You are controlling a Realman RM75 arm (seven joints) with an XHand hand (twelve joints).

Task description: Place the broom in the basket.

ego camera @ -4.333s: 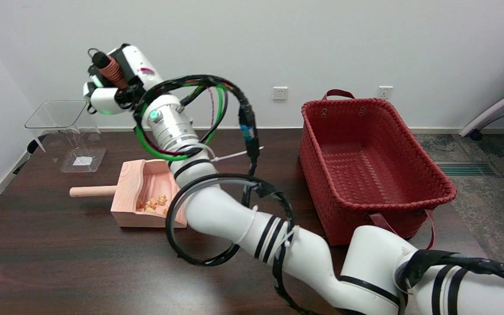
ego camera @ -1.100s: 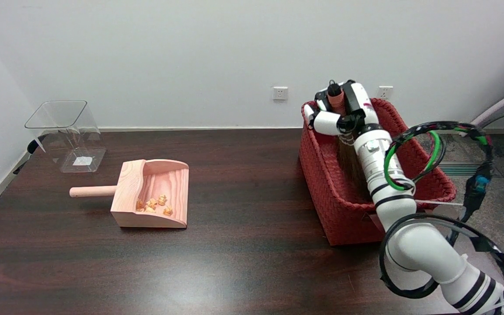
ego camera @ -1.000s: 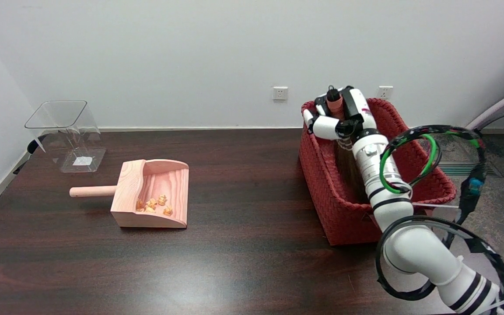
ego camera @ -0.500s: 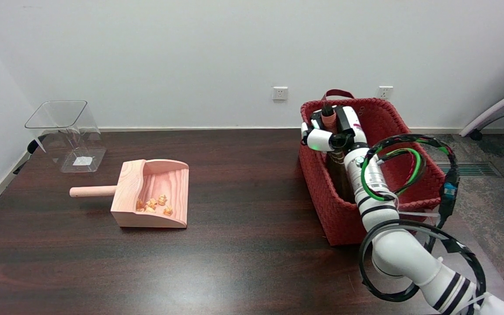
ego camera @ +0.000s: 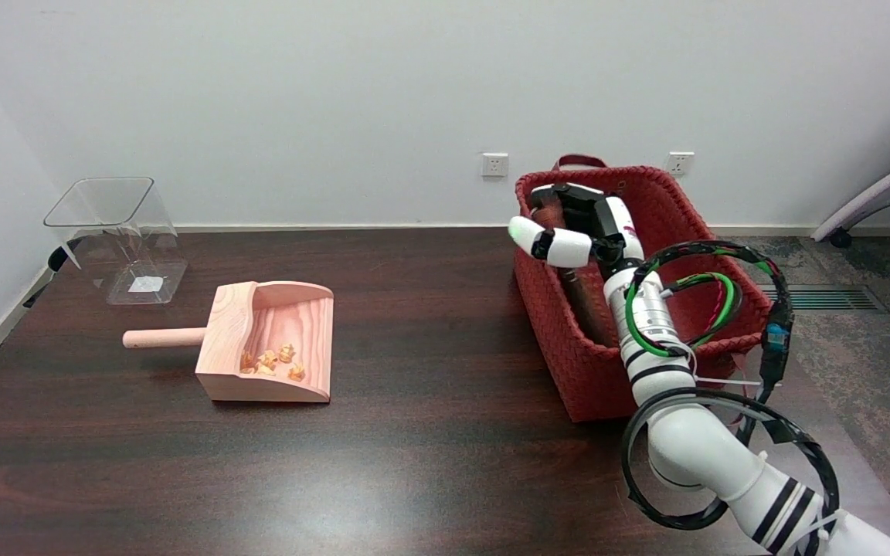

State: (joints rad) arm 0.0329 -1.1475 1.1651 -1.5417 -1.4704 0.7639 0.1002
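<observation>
The right hand is reaching into the red basket at about 3 o'clock on the table, over the basket's left wall. Its fingers are lying spread apart, one white finger sticking out past the rim toward 9 o'clock, so the hand is showing as opened and gripping nothing. The broom is lying inside the basket, along the left wall: a dark brown length is showing just under the hand and beside the white forearm, running from 11 o'clock down toward 5 o'clock. Whether a finger is touching it cannot be told, since the hand is covering its upper end. The arm is coming in from the lower right, with black and green cables looping over the basket's near rim.

Well apart, at 9 o'clock, a wooden dustpan is sitting with its handle pointing toward 9 o'clock and small orange bits in its tray. A clear bin is standing at 10 o'clock, near the table's far left corner.
</observation>
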